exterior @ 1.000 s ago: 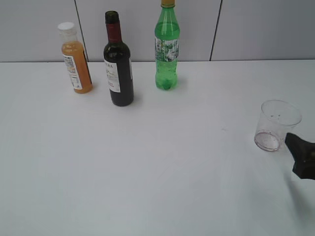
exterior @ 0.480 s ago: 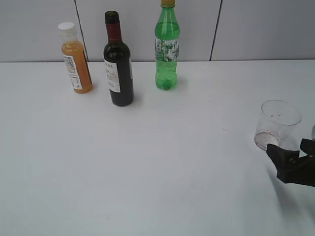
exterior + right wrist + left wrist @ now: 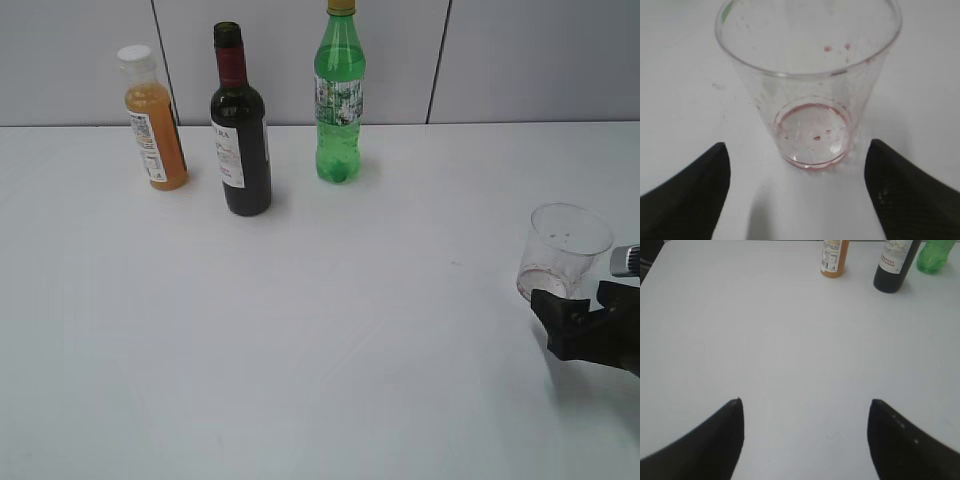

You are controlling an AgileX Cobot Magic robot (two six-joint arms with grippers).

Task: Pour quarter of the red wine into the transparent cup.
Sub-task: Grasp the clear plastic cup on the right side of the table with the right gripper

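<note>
Though clear, the tapered transparent cup (image 3: 810, 85) shows reddish specks.

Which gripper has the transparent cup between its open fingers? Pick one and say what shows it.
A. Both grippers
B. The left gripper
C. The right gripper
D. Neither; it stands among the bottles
C: the right wrist view shows the transparent cup standing just ahead of the right gripper, centred between its spread fingers, while the left gripper has only bare table before it.
</note>
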